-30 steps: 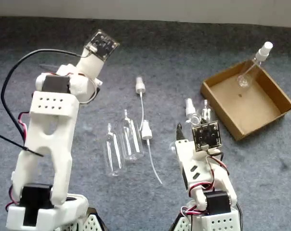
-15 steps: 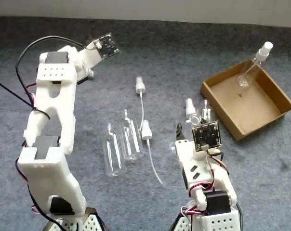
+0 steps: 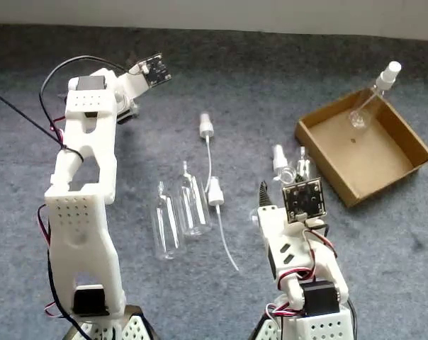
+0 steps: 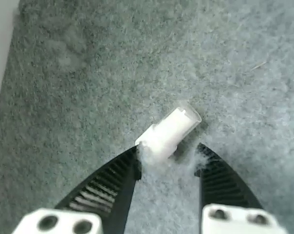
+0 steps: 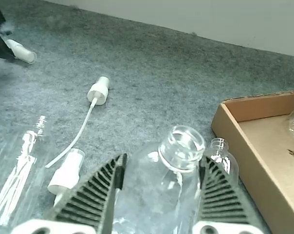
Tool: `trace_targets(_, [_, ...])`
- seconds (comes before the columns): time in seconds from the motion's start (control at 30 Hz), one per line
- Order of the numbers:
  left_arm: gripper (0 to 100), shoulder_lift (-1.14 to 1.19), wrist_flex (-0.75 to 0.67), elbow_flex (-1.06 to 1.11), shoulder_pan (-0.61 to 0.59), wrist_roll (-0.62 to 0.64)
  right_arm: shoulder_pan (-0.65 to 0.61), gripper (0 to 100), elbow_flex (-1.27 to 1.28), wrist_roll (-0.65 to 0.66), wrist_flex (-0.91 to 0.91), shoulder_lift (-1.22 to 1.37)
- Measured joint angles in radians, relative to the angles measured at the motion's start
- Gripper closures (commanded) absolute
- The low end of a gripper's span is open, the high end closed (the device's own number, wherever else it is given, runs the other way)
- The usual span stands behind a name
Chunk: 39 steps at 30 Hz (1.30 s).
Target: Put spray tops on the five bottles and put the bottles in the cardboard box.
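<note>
— Two hands on show; how does the left hand (image 4: 169,152) stand?
— Spread. It is out toward 10 o'clock on the grey carpeted worktop (image 3: 271,64), with its black fingers on either side of a small white cylindrical cap (image 4: 169,132) that lies on the pile.
— And the right hand (image 5: 162,161)?
— Pinching a clear plastic bottle with an open neck (image 5: 181,146), at about 4 o'clock. A smaller clear bottle (image 5: 220,151) lies just beside it.
— Where is the box?
— The brown cardboard box (image 3: 405,142) sits at 2 o'clock. A capped bottle (image 3: 373,92) leans on its far rim, spray head outside.
— Anything else?
— Near the middle, a long clear bottle (image 3: 164,219) and a wider clear bottle (image 3: 190,202) lie side by side. At their 3 o'clock side lies a white spray top with a thin tube (image 3: 215,193), and a second tubed spray top (image 3: 206,127) lies at their 12 o'clock.
</note>
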Motion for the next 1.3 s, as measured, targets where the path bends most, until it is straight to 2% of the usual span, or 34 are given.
trace_targets(0.23, [85,0.224,-0.002,-0.252,0.000,-0.002,0.000,86.1,0.000,0.000,0.000,0.000])
trace_targets(0.37, [98,0.327,0.002,-0.385,-0.002,-0.005,0.000,86.1,0.000,0.000,0.000,0.000])
trace_targets(0.43, [99,0.368,0.023,-0.433,0.003,-0.046,0.000,86.1,0.000,0.000,0.000,0.000])
trace_targets(0.57, [100,0.416,0.114,-0.522,-0.003,-0.143,0.000,86.1,0.000,0.000,0.000,0.000])
trace_targets(0.77, [100,0.430,0.278,-0.628,-0.003,-0.152,0.000,86.1,0.000,0.000,0.000,0.000])
trace_targets(0.97, [100,0.450,0.528,-0.821,-0.011,-0.152,0.000,86.1,0.000,0.000,0.000,0.000])
trace_targets(1.1, [100,0.446,0.634,-0.905,-0.002,-0.061,0.000,86.1,0.006,0.000,-0.020,0.000])
trace_targets(1.3, [100,0.397,0.697,-0.908,0.040,0.126,0.000,86.1,0.103,0.000,-0.126,0.002])
